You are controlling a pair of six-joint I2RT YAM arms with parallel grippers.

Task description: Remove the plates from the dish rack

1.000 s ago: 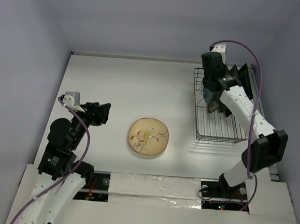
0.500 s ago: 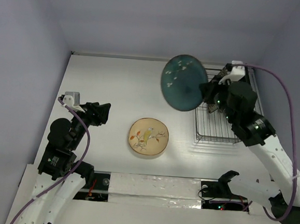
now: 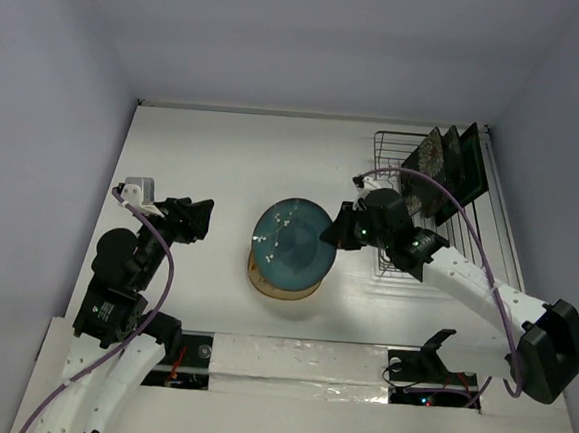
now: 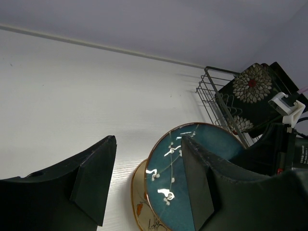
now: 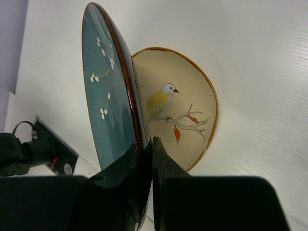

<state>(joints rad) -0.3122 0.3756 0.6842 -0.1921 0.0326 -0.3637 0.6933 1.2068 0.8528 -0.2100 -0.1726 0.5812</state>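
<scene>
From above, the right gripper (image 3: 337, 230) is clamped on the right rim of the round teal plate (image 3: 289, 242); that plate hangs tilted over the cream plate (image 3: 280, 290), which lies flat on the white table (image 3: 204, 150) with only its near rim showing; whether the two plates touch cannot be told; the rack (image 3: 393, 152) stands at the far right of the table, with dark square plates (image 3: 442, 163) upright in its far end; the left gripper (image 3: 199, 219) hovers well left of the plates, fingers apart, holding nothing.

From the left wrist, the left gripper's two dark fingers (image 4: 94, 178) stand wide apart; between them shows the teal plate (image 4: 166, 180) with its white blossoms, the cream plate's edge (image 4: 138, 204) under it; beyond, the rack (image 4: 211, 91) holds a black square plate (image 4: 250, 91) with white flowers.

From the right wrist, the right gripper (image 5: 147, 147) pinches the teal plate (image 5: 103, 96) at its brown rim; behind it lies the cream plate (image 5: 185, 103), its bird and branch in plain sight.
</scene>
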